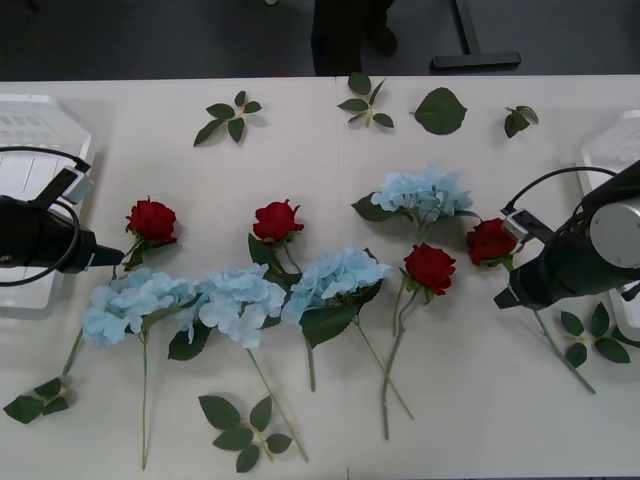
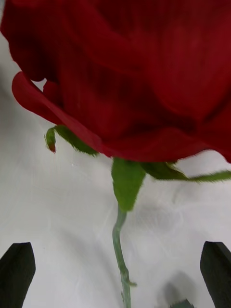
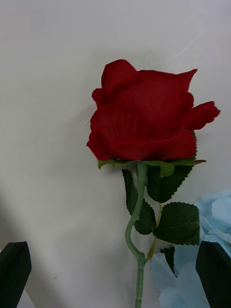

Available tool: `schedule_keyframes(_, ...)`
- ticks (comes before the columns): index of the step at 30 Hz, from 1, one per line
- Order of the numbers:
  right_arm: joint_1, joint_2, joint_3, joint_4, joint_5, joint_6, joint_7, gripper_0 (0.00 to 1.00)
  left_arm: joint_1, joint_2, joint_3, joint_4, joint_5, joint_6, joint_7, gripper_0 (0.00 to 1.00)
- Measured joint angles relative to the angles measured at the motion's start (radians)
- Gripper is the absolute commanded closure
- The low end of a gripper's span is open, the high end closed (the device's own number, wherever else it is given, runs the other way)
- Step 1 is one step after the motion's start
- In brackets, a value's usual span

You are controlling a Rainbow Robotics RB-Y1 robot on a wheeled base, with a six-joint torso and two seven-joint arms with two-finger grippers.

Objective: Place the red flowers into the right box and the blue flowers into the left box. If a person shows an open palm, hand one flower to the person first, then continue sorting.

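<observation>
While both arms sit low over the table (image 1: 300, 440), I see my right gripper (image 2: 115, 274) spread wide astride the stem of the rightmost red rose (image 1: 490, 241), near the right box (image 1: 612, 150); my left gripper (image 3: 113, 274), equally open, faces the leftmost rose (image 1: 152, 220) beside the left box (image 1: 30, 130)

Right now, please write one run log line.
left gripper: open, at leftmost red rose | right gripper: open, at rightmost red rose | nothing boxed
</observation>
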Motion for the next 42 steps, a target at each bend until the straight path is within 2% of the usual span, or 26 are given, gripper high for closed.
schedule_keyframes(7,-0.006,0.017,0.041,0.04,0.016,-0.026,0.0,0.0,-0.077,-0.02,-0.09,0.078,-0.024,0.0,0.0,0.0)
schedule_keyframes(8,-0.009,0.025,0.041,0.056,0.019,-0.028,0.0,0.02,-0.086,-0.024,-0.104,0.084,-0.027,-0.002,0.0,0.0)
schedule_keyframes(10,-0.017,0.04,0.041,0.084,0.024,-0.032,0.0,0.44,-0.099,-0.032,-0.127,0.092,-0.038,-0.01,0.0,0.0)
schedule_keyframes(13,-0.028,0.056,0.041,0.105,0.033,-0.033,-0.001,1.0,-0.109,-0.05,-0.145,0.094,-0.077,-0.015,0.0,0.0)
schedule_keyframes(34,-0.05,0.057,0.016,0.105,0.041,-0.011,-0.002,1.0,-0.115,-0.073,-0.162,0.096,-0.101,-0.036,0.0,0.0)
schedule_keyframes(38,-0.071,0.057,-0.112,0.096,-0.048,0.078,-0.001,1.0,-0.115,-0.073,-0.162,0.097,-0.101,-0.036,0.0,0.0)
schedule_keyframes(42,-0.09,0.059,-0.317,0.07,-0.241,0.056,0.028,1.0,-0.116,-0.073,-0.163,0.097,-0.102,-0.036,0.0,0.0)
